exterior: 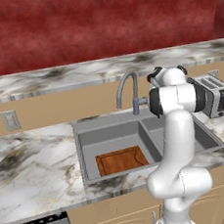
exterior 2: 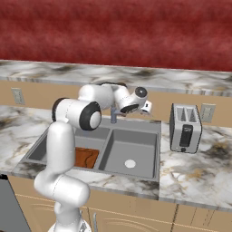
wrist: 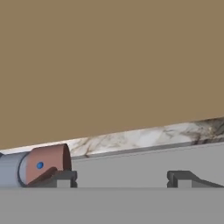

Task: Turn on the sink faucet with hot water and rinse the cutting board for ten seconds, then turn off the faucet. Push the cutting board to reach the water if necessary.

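The grey gooseneck sink faucet (exterior: 126, 86) rises behind the sink (exterior: 86, 145). Its side lever handle (wrist: 45, 164), grey with a reddish tip and a blue dot, lies just beside and above my left fingertip (wrist: 61, 178) in the hand view. My gripper (wrist: 122, 179) is open, with nothing between its fingers, and points at the tan backsplash. From the right base view the gripper (exterior 2: 147, 107) hovers behind the sink (exterior 2: 136, 147), right of the faucet base (exterior 2: 113, 116). The reddish-brown cutting board (exterior: 120, 160) lies flat in the left basin. I see no water under the spout.
A silver toaster (exterior 2: 185, 128) stands on the counter right of the sink. The right basin has a pale round drain (exterior 2: 130, 163). A wall outlet (exterior: 10, 120) sits on the backsplash at left. Marble counter (exterior: 31, 167) spreads left of the sink.
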You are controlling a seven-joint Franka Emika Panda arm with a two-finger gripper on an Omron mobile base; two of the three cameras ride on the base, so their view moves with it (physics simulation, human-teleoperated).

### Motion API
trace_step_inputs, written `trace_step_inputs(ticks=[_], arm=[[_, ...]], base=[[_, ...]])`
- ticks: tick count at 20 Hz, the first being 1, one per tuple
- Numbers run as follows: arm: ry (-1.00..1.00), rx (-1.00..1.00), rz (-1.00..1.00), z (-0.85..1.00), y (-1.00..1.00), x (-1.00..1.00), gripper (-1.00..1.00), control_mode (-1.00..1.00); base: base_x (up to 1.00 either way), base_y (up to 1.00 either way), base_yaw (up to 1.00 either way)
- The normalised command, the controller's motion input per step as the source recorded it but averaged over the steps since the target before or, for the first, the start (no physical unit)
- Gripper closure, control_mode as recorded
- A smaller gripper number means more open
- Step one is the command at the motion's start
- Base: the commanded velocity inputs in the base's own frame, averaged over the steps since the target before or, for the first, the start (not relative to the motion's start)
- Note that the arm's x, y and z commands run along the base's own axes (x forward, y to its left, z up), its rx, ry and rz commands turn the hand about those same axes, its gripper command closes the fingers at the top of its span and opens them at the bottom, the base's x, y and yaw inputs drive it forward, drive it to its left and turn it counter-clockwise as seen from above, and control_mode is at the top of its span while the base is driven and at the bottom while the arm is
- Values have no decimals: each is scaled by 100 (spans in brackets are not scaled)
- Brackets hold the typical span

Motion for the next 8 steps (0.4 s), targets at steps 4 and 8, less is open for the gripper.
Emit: trace_step_inputs(ticks=[4, 8], arm=[[0, 0, 2, 2, 16, 16, -100, -100], [0, 0, 2, 0, 14, 12, -100, -100]], base=[[0, 0, 0], [0, 0, 0]])
